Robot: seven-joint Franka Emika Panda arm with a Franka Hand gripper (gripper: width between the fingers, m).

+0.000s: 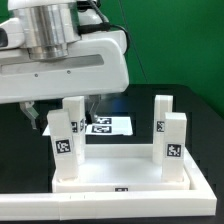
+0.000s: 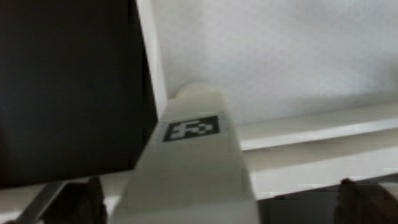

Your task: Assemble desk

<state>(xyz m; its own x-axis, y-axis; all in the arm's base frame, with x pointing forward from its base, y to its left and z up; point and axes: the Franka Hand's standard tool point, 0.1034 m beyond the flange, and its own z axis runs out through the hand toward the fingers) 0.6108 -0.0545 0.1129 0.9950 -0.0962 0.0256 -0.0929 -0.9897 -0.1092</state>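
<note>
The desk panel (image 1: 120,172) lies flat on the black table (image 1: 20,205), four legs standing at its corners, near pair (image 1: 66,142) first. It looks light, stiff and slick, best pinched across a leg's flat sides. Over the near corner on the exterior view's left, the gripper (image 2: 210,200) straddles a tagged leg (image 2: 192,150), jaws spread, not touching. Beyond the far edge lies the marker board (image 1: 108,125)
</note>
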